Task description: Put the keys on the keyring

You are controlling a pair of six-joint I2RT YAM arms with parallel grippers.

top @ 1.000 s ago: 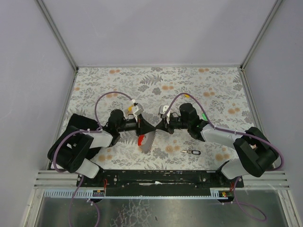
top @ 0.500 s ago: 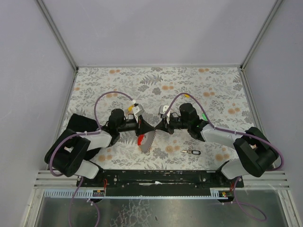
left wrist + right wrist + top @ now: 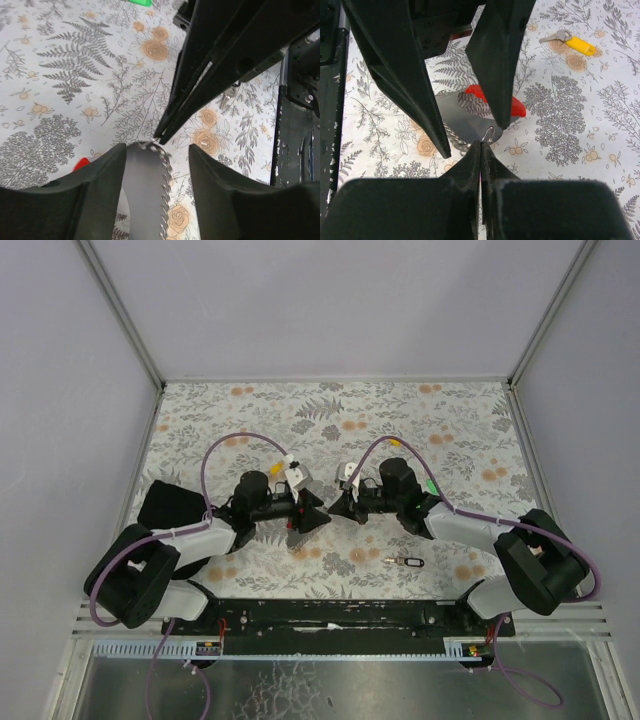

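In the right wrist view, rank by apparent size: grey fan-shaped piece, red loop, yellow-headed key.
1. grey fan-shaped piece.
2. red loop and yellow-headed key look alike; the loop is partly hidden.

Both arms are folding back at the elbows near their bases and stretching their forearms inward, so the left tool (image 3: 322,521) and the right tool (image 3: 336,511) are facing each other almost tip to tip. The left tool is opening, with its fingers (image 3: 90,195) set wide apart. The right tool is pressing its fingers (image 3: 465,170) flat together into a narrow point aimed between them.
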